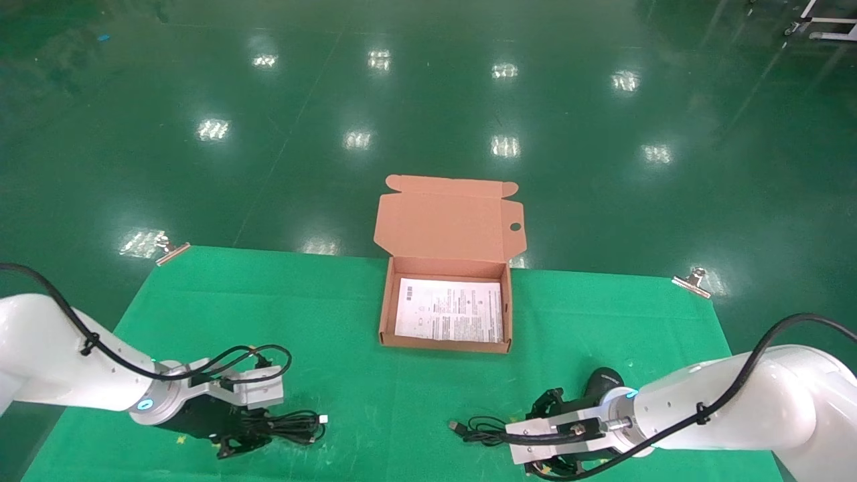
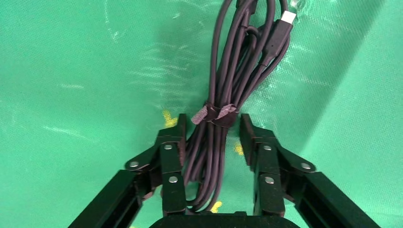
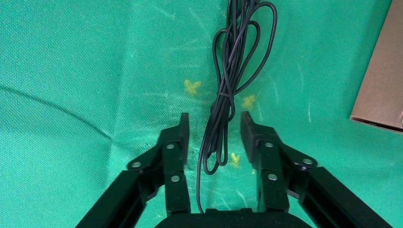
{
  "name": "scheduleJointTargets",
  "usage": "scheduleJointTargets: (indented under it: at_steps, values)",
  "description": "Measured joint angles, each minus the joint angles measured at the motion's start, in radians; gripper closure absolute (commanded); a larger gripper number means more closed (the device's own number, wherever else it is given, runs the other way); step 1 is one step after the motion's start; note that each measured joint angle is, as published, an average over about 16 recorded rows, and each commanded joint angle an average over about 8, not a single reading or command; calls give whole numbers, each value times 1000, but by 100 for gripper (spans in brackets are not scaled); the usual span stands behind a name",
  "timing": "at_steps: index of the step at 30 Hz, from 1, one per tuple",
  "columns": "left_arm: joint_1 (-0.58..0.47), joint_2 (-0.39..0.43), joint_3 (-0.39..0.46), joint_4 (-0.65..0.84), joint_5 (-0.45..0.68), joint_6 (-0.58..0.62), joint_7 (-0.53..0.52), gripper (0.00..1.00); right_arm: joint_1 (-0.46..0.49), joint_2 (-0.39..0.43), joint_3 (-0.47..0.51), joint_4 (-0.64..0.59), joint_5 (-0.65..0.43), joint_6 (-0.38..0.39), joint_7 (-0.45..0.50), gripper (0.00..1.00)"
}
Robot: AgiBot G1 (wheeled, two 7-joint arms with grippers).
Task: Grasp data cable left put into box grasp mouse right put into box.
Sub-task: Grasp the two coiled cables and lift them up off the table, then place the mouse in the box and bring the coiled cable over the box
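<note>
The data cable [image 1: 294,425] lies in a strapped black coil on the green cloth at the front left. My left gripper [image 1: 244,438] is low over it. In the left wrist view the open left gripper [image 2: 212,124] has a finger on either side of the data cable [image 2: 223,80], near its strap. The black mouse [image 1: 602,383] sits at the front right, partly hidden behind my right gripper [image 1: 543,438]. Its thin cord [image 1: 482,428] trails left. In the right wrist view the open right gripper [image 3: 212,122] straddles the cord [image 3: 228,76]; the mouse is hidden there. The box [image 1: 384,314] stands open mid-table.
The box's lid [image 1: 445,221] stands up at the back, and a white printed sheet [image 1: 448,309] lies inside. A corner of the box [image 3: 380,85] shows in the right wrist view. Metal clips [image 1: 171,251] [image 1: 693,281] hold the cloth at the table's far corners.
</note>
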Motion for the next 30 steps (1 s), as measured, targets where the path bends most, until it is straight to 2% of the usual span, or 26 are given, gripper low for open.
scheduleJointTargets:
  at_steps: [23,30]
  values:
    - [0,-1,1,-4,0,2,0,100,3,3,2,4,2,-4,1,100]
    - [-10,-22,-6,-35,-3,-2,2,100,21,42,22,49,19,-25,33,100]
